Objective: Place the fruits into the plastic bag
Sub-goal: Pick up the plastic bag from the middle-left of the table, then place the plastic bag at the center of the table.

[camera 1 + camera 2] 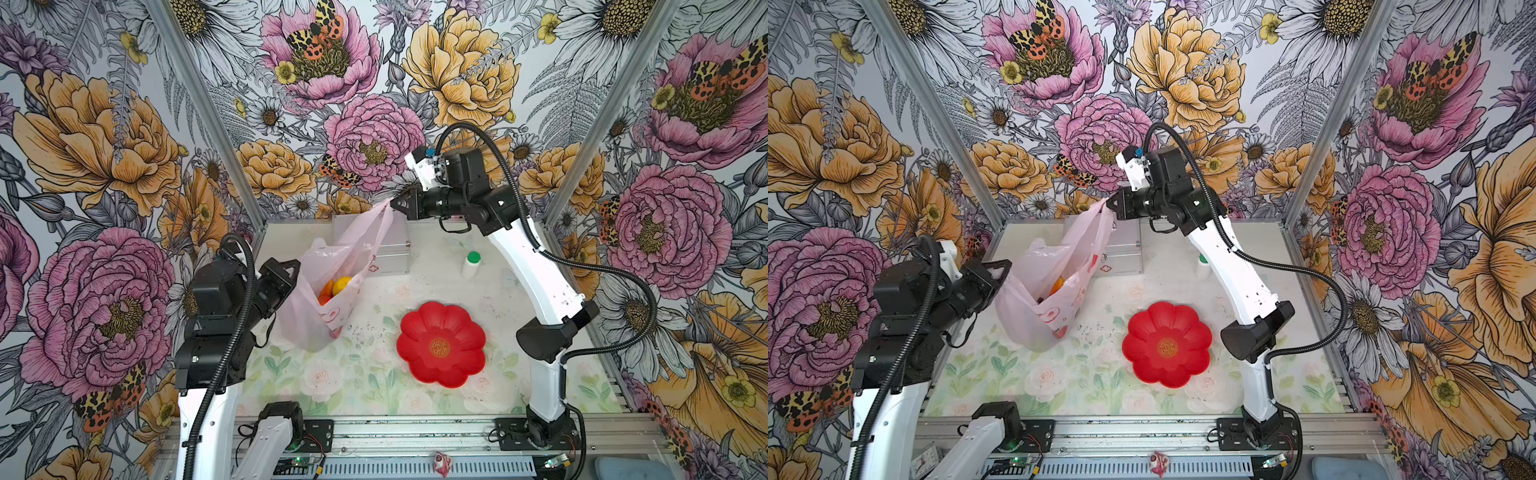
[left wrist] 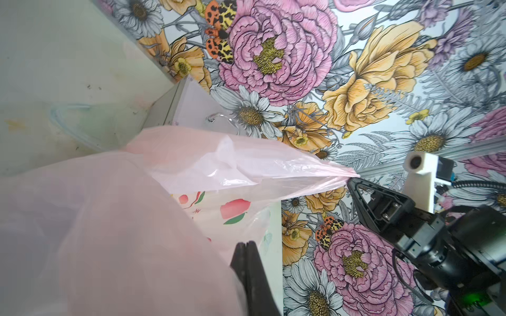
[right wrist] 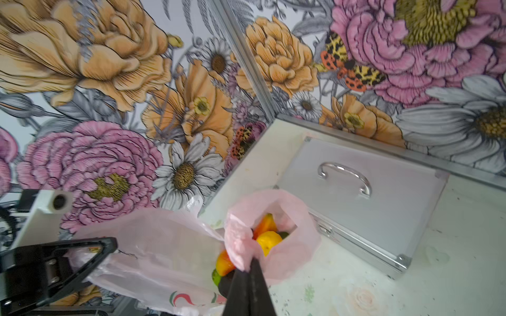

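As the plastic bag [image 1: 307, 324] stands open on the table [image 1: 436, 270], you have: right gripper [image 1: 392, 203], pinching one handle; left gripper [image 1: 297, 268], pinching the opposite edge; fruits [image 1: 340, 284], inside the bag.

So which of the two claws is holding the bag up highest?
The right gripper, pinching the plastic bag's stretched handle up high; the left gripper holds its other side lower.

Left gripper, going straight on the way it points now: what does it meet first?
The plastic bag: the left gripper, shut on its near rim, points at the printed far wall. Beyond that probably the silver case, though depth is unclear.
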